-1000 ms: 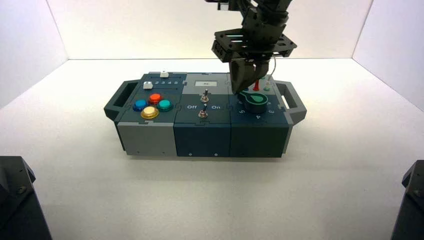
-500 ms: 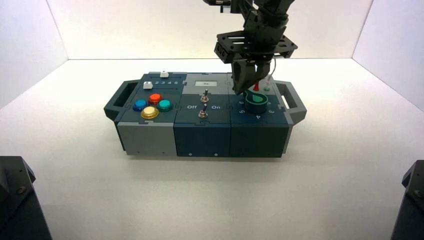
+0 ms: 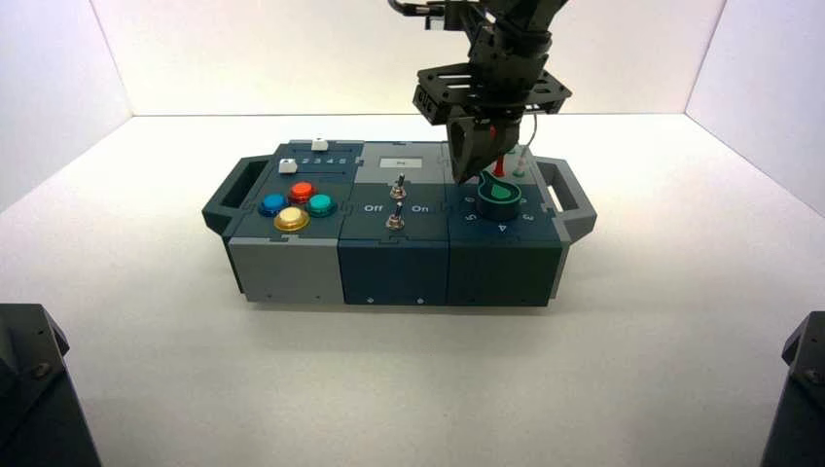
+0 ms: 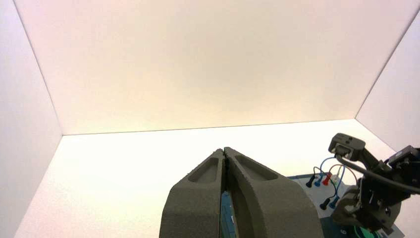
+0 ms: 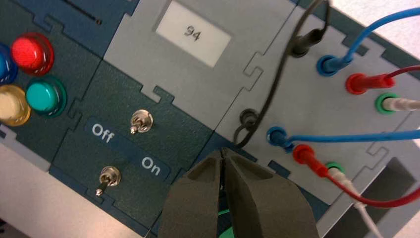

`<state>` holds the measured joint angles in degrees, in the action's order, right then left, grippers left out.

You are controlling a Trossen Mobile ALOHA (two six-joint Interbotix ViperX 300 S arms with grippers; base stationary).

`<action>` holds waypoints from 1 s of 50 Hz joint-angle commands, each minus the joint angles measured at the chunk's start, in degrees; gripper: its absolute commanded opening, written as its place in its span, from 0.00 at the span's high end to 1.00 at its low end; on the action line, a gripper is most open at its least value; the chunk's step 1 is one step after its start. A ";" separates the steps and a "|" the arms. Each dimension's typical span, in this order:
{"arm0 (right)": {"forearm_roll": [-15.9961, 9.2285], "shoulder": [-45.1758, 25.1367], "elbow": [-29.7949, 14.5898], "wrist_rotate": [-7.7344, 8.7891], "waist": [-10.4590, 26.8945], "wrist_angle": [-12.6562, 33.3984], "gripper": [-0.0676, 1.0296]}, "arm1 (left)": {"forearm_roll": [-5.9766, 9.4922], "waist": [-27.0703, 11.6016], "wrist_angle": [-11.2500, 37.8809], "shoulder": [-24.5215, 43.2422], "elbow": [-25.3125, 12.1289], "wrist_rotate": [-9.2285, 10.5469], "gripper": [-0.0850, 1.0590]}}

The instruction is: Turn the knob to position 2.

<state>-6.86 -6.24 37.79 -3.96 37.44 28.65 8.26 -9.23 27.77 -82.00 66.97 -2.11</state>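
Green and teardrop-shaped, the knob (image 3: 499,194) sits on the dark teal right-hand section of the box (image 3: 292,272) in the high view, ringed by small white digits. Our right gripper (image 3: 476,175) hangs directly over the knob's pointed end, fingertips pressed together with nothing between them. We cannot pick out the digit 2 with any certainty from here. To the left lie two small metal toggle switches (image 3: 397,190) and a cluster of glossy round push buttons (image 3: 292,206) in blue, red, teal and yellow.

From the left wrist view, our left gripper (image 4: 225,153) floats high and away from the box, matte grey fingers closed flat against each other, empty. The right arm shows far off above coloured wires (image 4: 329,176).

From the right wrist view, the right gripper's closed tips hover just above a sliver of green knob (image 5: 224,214), beside a pale grey panel of plug sockets and a small display (image 5: 193,32) reading 94.

We judge the best approach is to nudge the knob's tip sideways with the closed fingertips, slowly, stopping once the point lines up with the 2.
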 commanded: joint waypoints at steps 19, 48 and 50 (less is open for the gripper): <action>0.53 1.05 -1.49 0.09 -1.93 0.88 0.96 | 0.00 -0.35 -0.44 0.35 -0.79 0.09 0.96; 1.23 1.23 -1.14 0.00 -1.93 2.37 0.96 | 0.00 -0.44 -0.53 0.09 -0.88 0.09 0.96; 1.49 1.23 -1.14 0.00 -2.11 2.55 0.96 | 0.00 -0.35 -0.44 0.09 -0.79 0.09 0.96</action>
<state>-5.80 -6.15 37.44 -3.96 35.68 30.41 8.26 -9.23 27.86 -82.27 66.97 -2.11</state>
